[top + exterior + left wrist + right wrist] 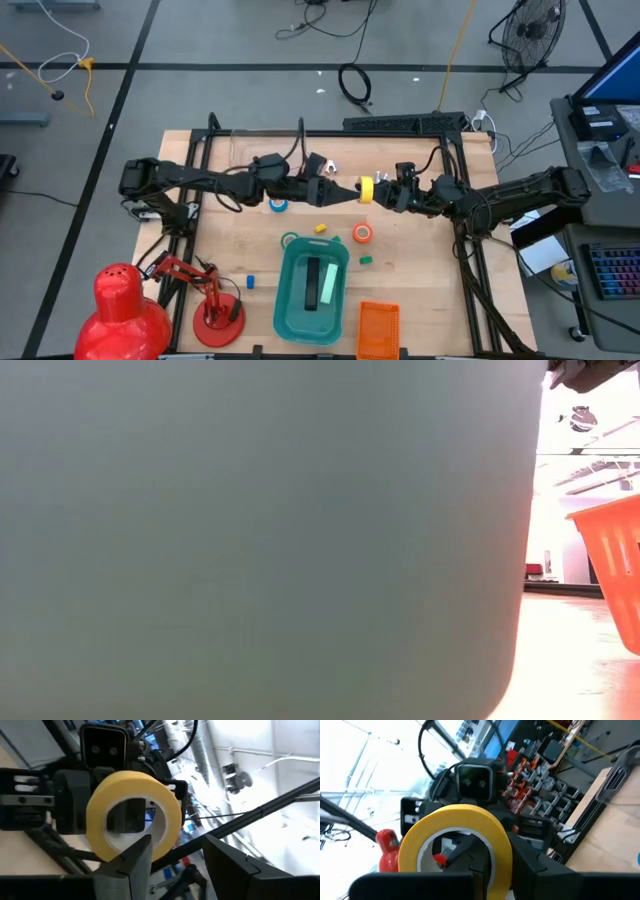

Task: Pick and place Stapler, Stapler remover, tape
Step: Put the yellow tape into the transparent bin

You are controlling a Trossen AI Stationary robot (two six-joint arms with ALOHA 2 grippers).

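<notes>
here the yellow tape roll [456,847], light and stiff, is pinched through its ring wall by the right gripper [385,190]; the left gripper [175,865] is seen open beside it.

Two dark jointed arms, black cables

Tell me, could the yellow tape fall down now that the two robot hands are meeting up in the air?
It might. The yellow tape roll hangs between the left gripper and the right gripper, above the bare table. The left gripper's fingers look open, so only the right gripper seems to hold the roll. If that grip is shallow, the roll could slip and roll away. The teal bin sits off to one side, so a dropped roll would likely miss it.
</notes>
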